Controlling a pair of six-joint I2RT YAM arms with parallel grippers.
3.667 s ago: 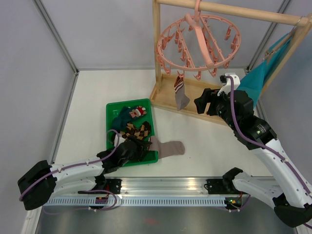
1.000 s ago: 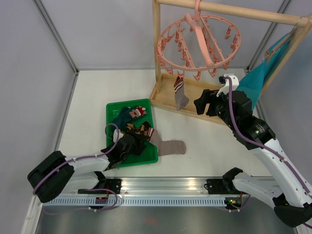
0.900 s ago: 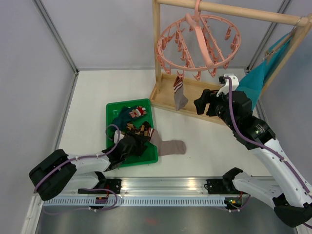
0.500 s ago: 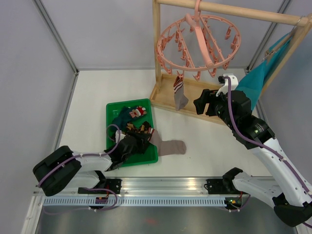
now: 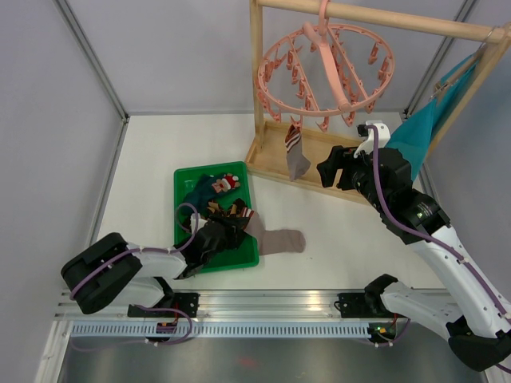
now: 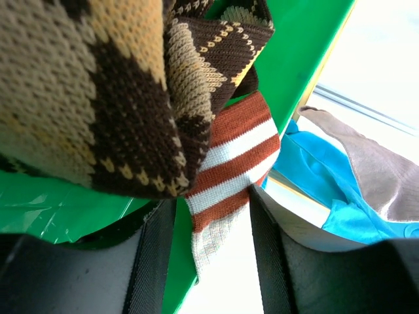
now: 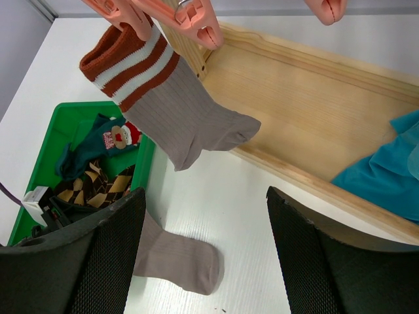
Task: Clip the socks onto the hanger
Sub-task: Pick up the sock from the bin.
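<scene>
Pink plastic ring hanger [image 5: 330,70]; grey-brown sock with red-and-white striped cuff [image 7: 177,111]; brown-and-tan argyle knit sock [image 6: 85,98]; dark teal sock with red-white motif [image 7: 98,135]; green plastic tray [image 5: 182,177]

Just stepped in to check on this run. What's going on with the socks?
One striped-cuff sock already hangs from a peg on the pink hanger. Its mate lies half out of the green tray. The left gripper is open around the mate's striped cuff, with the argyle sock bunched right beside it. The right gripper hovers open and empty near the hanging sock. A dark teal sock waits in the tray.
</scene>
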